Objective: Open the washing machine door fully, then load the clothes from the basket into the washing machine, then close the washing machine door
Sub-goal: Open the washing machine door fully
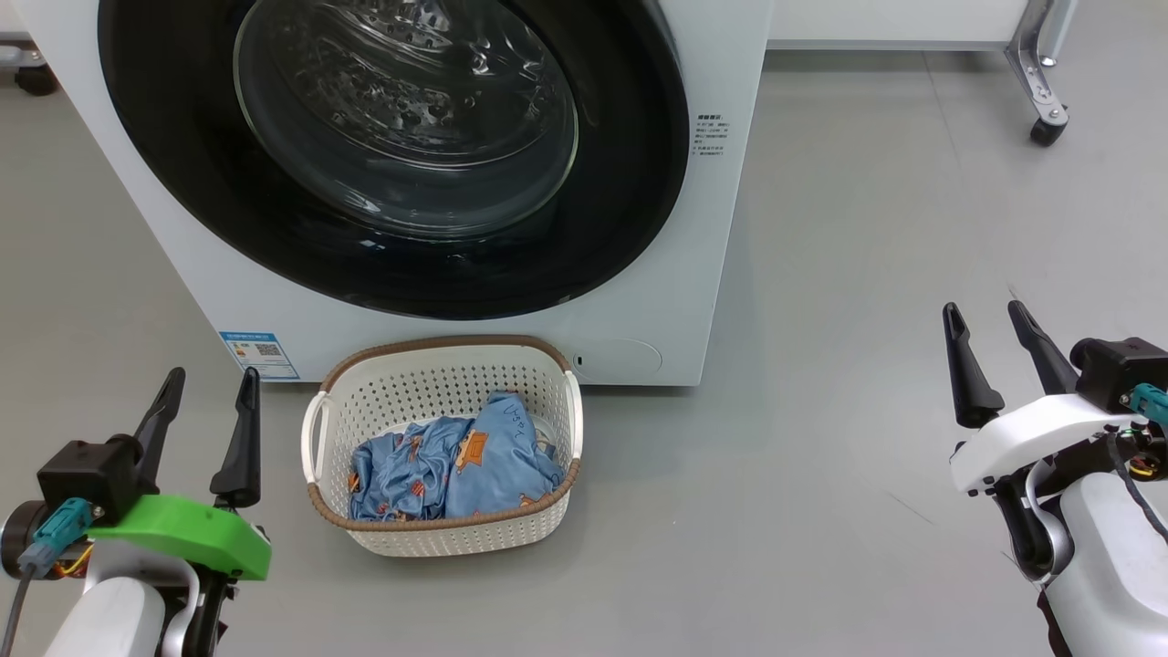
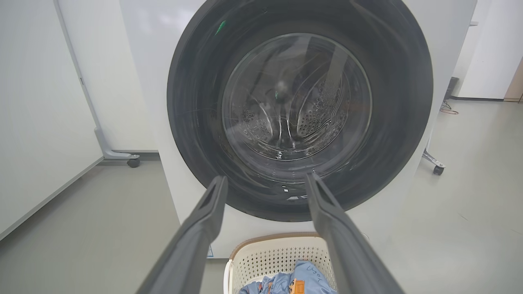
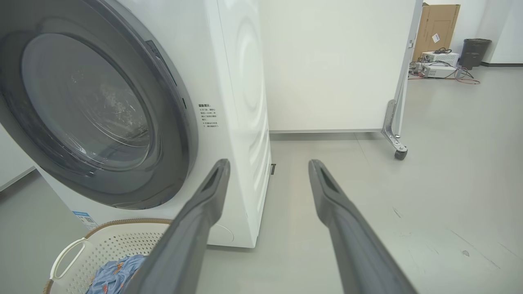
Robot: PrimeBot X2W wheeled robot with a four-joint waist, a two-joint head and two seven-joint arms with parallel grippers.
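The white washing machine (image 1: 703, 228) stands ahead with its round black door (image 1: 630, 210) closed flat against the front; steel drum ribs show through the glass bowl (image 2: 294, 98). On the floor before it sits the cream basket (image 1: 447, 538) holding the light blue clothes (image 1: 456, 470). My left gripper (image 1: 210, 383) hovers open at the lower left, left of the basket. My right gripper (image 1: 985, 315) hovers open at the far right, well clear of the machine. The door (image 3: 171, 134) and basket (image 3: 102, 241) also appear in the right wrist view.
Grey floor surrounds the machine. A wheeled white partition stands behind on the right, its caster (image 1: 1045, 128) on the floor, and another caster (image 2: 132, 162) on the left. A cardboard box (image 3: 435, 28) and equipment sit far back right.
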